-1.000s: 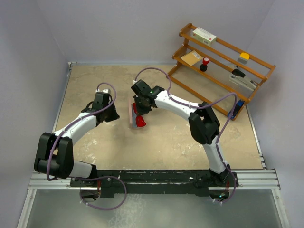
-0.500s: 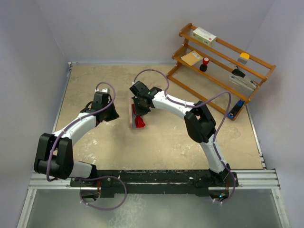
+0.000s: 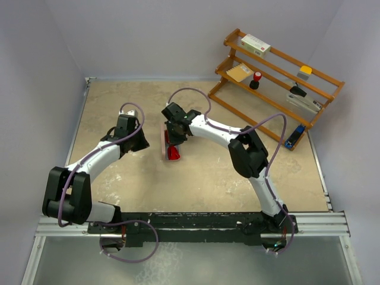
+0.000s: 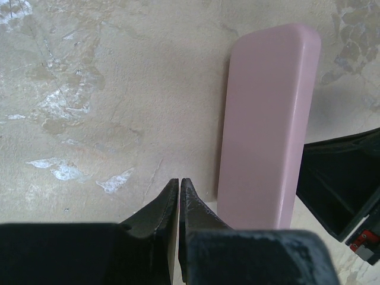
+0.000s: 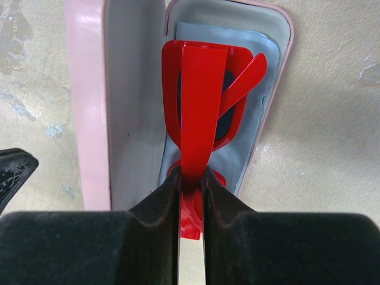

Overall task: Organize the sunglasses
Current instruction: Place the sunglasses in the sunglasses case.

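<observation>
Near edge: both arm bases on the rail, arms reaching over the beige table (image 3: 208, 178).

Left gripper (image 4: 179, 185): low over the table, jaws all but touching, only a sliver of gap, nothing between them. Sits just beside the closed-looking outer face of the pink case (image 4: 267, 124), not touching it as far as visible. Top view puts the same gripper (image 3: 141, 144) left of the case.

Right gripper (image 5: 191, 178): jaws narrow, pinched on a flat red strip of the sunglasses (image 5: 202, 101). Holds them on edge, dark lens facing the case.

Sunglasses: red glossy frame, one temple splayed off to the right. Hang inside or just over the open tray of the pink case (image 5: 89, 107), over the blue cloth (image 5: 267, 65) lying in that tray. Contact with the cloth: cannot tell. From above, show as a red patch (image 3: 173, 153) at the near end of the case (image 3: 164, 142), under the right gripper (image 3: 174, 141).

Case: open, grey lining, long side running near to far.

Far right: wooden rack (image 3: 279, 83) against the wall, well apart from the case, with a white box (image 3: 255, 43) on its top rung.
</observation>
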